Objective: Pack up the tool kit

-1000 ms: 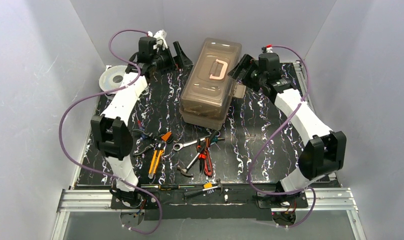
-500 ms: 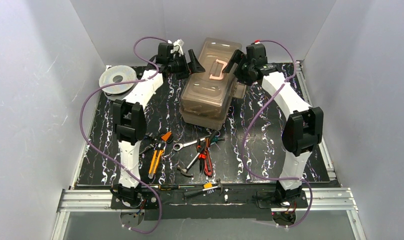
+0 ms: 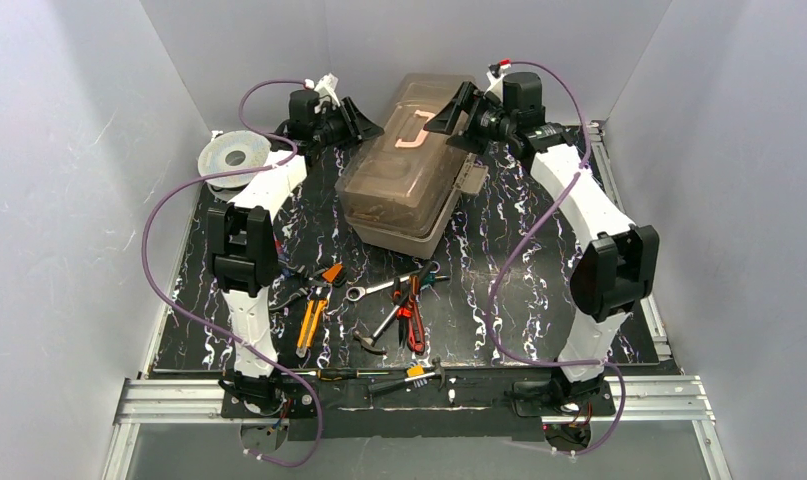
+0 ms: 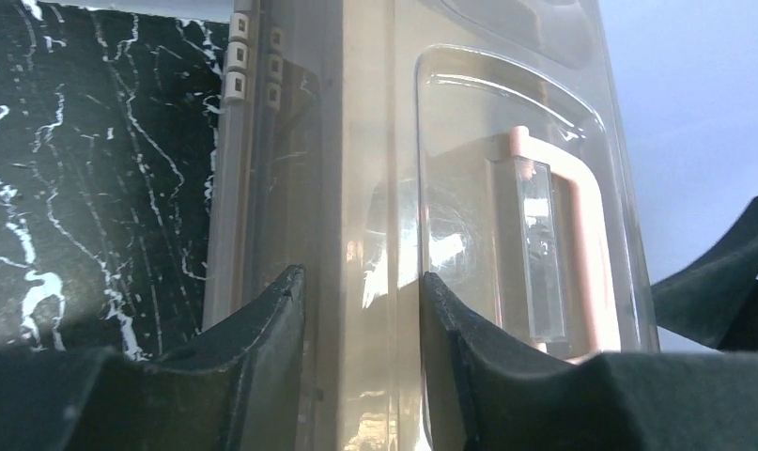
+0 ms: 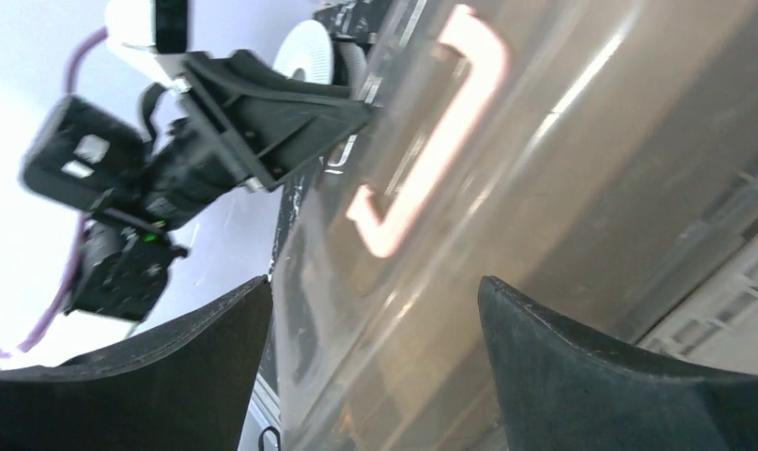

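Left gripper (image 4: 361, 282): jaws narrow, pinching the left edge of the toolbox (image 3: 399, 190) lid (image 4: 469, 122). Right gripper (image 5: 373, 291): jaws wide, astride the lid's right side; grip cannot be told. Toolbox sits skewed at far middle of the mat (image 3: 539, 250), with hand tools (image 3: 411, 310) loose nearer.

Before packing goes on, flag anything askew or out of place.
The toolbox sits askew, diagonal to the mat and seemingly tipped, with its lid ajar. The left claw pinches a lid ridge; the right claw straddles the far end, open. The tools lie loose in front, outside the box.
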Controlling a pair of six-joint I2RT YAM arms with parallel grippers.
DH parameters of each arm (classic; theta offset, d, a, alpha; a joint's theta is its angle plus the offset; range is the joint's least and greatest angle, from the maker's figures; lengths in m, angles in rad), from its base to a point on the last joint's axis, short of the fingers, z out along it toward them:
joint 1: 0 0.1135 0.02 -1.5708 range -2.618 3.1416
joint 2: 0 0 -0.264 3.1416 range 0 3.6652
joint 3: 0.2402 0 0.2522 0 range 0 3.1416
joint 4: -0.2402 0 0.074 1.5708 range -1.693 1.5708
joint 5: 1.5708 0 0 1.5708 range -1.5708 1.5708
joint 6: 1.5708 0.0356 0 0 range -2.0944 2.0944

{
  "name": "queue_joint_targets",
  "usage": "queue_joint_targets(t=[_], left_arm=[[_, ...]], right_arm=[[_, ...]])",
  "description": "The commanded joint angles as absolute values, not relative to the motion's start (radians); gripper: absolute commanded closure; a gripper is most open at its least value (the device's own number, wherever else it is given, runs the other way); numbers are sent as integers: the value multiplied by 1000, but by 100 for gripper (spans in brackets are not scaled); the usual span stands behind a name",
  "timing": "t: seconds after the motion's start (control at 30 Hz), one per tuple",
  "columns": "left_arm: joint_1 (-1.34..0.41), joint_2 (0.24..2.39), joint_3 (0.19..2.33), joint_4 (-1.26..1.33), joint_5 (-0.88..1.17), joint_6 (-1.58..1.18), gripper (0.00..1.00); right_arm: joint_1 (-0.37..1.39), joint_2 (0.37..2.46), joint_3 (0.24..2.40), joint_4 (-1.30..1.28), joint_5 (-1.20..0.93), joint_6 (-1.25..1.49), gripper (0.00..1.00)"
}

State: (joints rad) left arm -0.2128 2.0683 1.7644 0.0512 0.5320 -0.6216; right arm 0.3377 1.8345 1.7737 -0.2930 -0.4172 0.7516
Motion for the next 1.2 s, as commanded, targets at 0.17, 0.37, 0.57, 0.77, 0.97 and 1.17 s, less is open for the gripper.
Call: queue_joint_targets(t=[0.17,0.37,0.57,0.77,0.97,1.17], left_arm=[[-190,2068,1644,30,741,-767,100],[-158,2067,1577,115,777,-823,100],[-146,2085,1541,234,828,-918,100],[-144,2092,1531,281,853,-959,100],[-144,2084,1519,288,857,-960,100],[-145,2070,1486,334,865,-996,100]], right_arm=[[246,1686,1648,-254,-361,774,10],[146,1648,1490,-197,-376,793,11],[117,1678,1434,-91,-523,817,13],[129,1765,1428,169,-735,971,18],[174,1842,1514,198,-759,1026,20],[226,1883,1568,244,-770,1055,21]])
